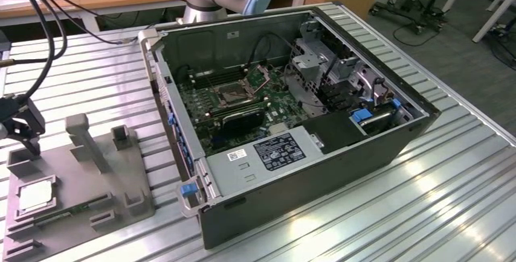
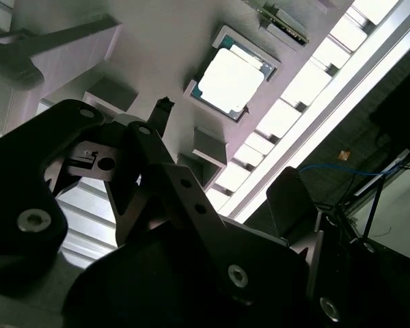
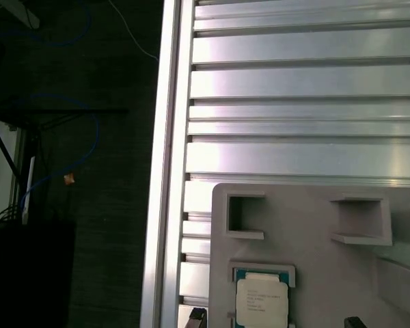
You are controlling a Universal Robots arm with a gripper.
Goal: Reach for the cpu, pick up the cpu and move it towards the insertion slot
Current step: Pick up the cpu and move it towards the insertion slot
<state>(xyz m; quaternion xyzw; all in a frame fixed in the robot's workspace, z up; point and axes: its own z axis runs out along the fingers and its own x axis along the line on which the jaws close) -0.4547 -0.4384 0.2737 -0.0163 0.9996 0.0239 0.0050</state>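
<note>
The cpu (image 1: pixel 36 195) lies flat, silvery face up, in a recess of the grey tray (image 1: pixel 89 177) at the exterior view's left. Both wrist views show the cpu (image 2: pixel 231 78) (image 3: pixel 262 301) from above. My gripper (image 1: pixel 26 144) hangs over the far end of the tray, a little above and beyond the chip, not touching it. It is open: two dark fingertips (image 3: pixel 198 316) stand wide apart, with nothing held. The insertion slot (image 1: pixel 234 96) is a dark socket in a silver frame on the green board inside the open computer case (image 1: pixel 322 171).
The tray carries upright grey posts (image 1: pixel 84 141) and a narrow green circuit strip (image 1: pixel 60 217) next to the cpu. The ribbed metal table (image 1: pixel 451 201) ends close beside the tray, at an edge (image 3: pixel 165 171) with dark floor beyond. Cables (image 1: pixel 48 14) hang near the arm.
</note>
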